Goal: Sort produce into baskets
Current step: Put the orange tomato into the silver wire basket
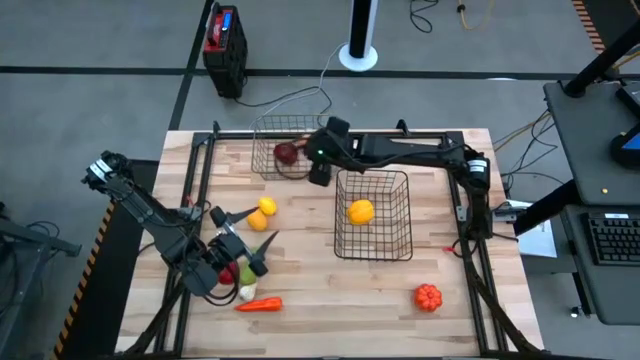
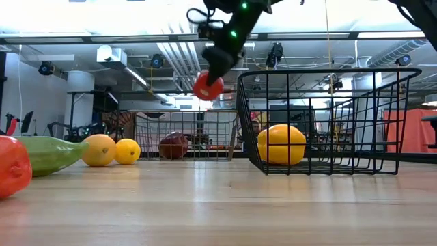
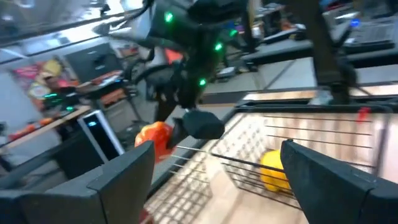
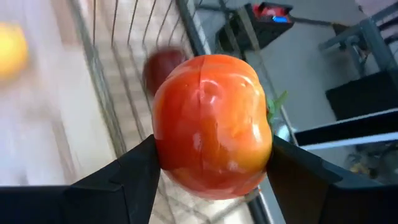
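The right gripper (image 4: 211, 165) pinches a red tomato (image 4: 211, 124) across its middle between its jaws above the far basket (image 1: 280, 150); smooth, round and probably light, it could slip.

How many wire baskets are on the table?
2: one wire basket at the table's middle, holding a yellow fruit; the other basket at the far edge, holding a dark red fruit.

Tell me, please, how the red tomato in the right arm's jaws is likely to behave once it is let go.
The tomato looks round and glossy, so it may slip and would probably roll on landing. The right gripper holds it by its sides only, above the far basket, whose wire walls should stop it.
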